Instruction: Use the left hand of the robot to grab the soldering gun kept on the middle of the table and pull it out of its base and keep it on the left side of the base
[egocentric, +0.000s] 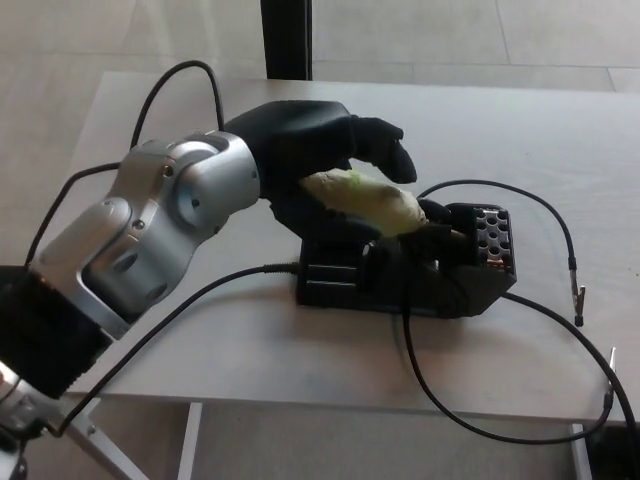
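Left arm: the silver forearm is coming in from 8 o'clock and reaching toward the centre of the bench (560, 130).
Left hand (320, 165): it is open around the handle, with the fingers (385, 145) still clear above it and the thumb seeming to sit beneath; the grip is not yet closed.
Cord (165, 85): a black lead is looping up behind the forearm at 10 o'clock, and it is likely to drag and tug as the tool moves.
Soldering gun (375, 205): it is lying at the middle of the bench, slanting down toward 4 o'clock, its nose sitting in the holder and not yet pulled free.
Handle feel: the pale tape wrap is looking soft and slightly grippy, the body under it stiff and probably light.
Where to hold: mid-handle, where the hand is now, is looking right; the dark front end near the holder may be hot or fragile.
Base (400, 275): the black stand is resting flat, and being light it may lift or slide with the pull.
Clip leads (575, 260): thin wires are trailing off toward 3 o'clock, well apart from the hand.
Right hand: it is not showing anywhere.
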